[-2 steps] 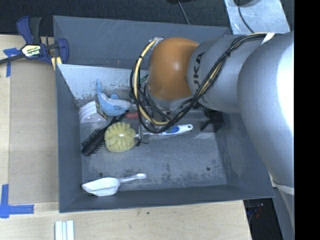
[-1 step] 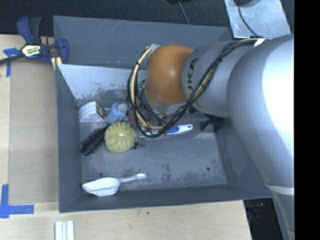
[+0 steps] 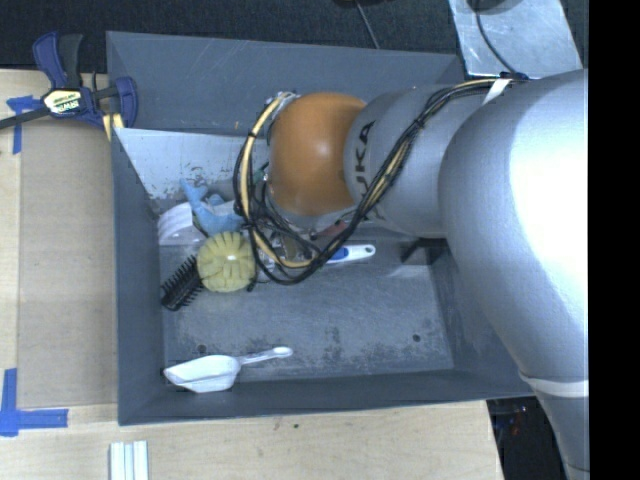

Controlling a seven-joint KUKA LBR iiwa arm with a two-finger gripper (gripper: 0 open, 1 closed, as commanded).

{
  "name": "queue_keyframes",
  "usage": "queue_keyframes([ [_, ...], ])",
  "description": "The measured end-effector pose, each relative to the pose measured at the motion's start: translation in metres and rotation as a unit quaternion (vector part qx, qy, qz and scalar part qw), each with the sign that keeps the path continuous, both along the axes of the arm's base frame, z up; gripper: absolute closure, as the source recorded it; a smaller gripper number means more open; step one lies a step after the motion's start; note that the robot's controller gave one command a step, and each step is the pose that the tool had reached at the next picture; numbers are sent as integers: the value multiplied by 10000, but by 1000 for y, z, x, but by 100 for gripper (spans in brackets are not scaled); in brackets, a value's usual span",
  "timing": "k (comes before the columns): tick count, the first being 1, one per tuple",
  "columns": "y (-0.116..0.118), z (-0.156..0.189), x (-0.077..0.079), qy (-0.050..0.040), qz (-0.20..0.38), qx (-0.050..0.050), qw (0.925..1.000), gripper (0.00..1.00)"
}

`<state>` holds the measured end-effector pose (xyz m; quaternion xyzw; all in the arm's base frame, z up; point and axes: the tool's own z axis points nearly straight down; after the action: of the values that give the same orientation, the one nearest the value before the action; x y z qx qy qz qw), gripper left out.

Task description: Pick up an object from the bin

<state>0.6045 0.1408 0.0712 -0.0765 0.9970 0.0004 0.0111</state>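
silver arm [image 3: 500, 188] with its orange cover [image 3: 315, 153] hangs just right of the yellow round brush [image 3: 226, 262], the likeliest pick; whether the gripper [image 3: 287, 251] beneath is released or clenched i cannot tell, so it should centre over one thing before closing. grey bin [image 3: 300, 68] holds, touching that brush's left, a black brush [image 3: 180, 286], a blue piece [image 3: 213, 214] above it and a white scoop [image 3: 210, 370] well below.

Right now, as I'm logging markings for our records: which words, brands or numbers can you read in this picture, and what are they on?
"UKA": dark letters running down the grey arm, next to its orange cover; it seems to be part of a longer word.
No readable text on the white scoop, the yellow round brush or the black brush.
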Motion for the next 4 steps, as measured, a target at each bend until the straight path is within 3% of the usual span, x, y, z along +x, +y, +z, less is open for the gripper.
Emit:
queue_keyframes([
  [2,-1,9,-2,24,-2,-7,10000,100],
  [4,0,45,0,-17,-5,2,10000,100],
])
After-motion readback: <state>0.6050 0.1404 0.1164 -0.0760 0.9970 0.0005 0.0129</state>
